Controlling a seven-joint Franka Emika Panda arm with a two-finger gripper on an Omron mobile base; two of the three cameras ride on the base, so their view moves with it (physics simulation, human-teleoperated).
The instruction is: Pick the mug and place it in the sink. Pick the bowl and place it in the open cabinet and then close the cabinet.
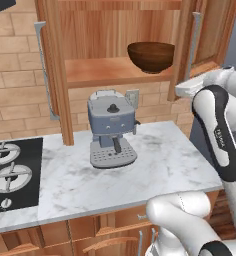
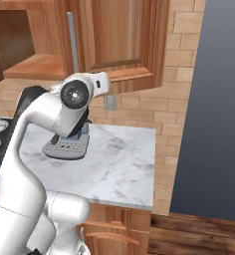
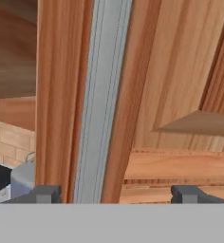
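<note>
The dark brown bowl (image 1: 151, 56) rests on the wooden shelf of the open wall cabinet (image 1: 105, 70), toward its right side. My gripper (image 3: 117, 194) is open. It sits close against the edge of the cabinet's right door (image 1: 212, 35), with the door's long silver handle (image 3: 102, 104) and the wooden door edge between the wide-apart fingertips (image 3: 47, 193). That same door (image 2: 122, 35) and handle (image 2: 72, 40) appear in the right base view, just above my white wrist. The mug and the sink are out of view.
A grey coffee machine (image 1: 110, 127) stands on the marble counter (image 1: 160, 165) under the cabinet. A black stovetop (image 1: 10, 172) lies at the left. The left cabinet door (image 1: 52, 75) hangs open. Right of the counter's end is a dark wall (image 2: 214, 109).
</note>
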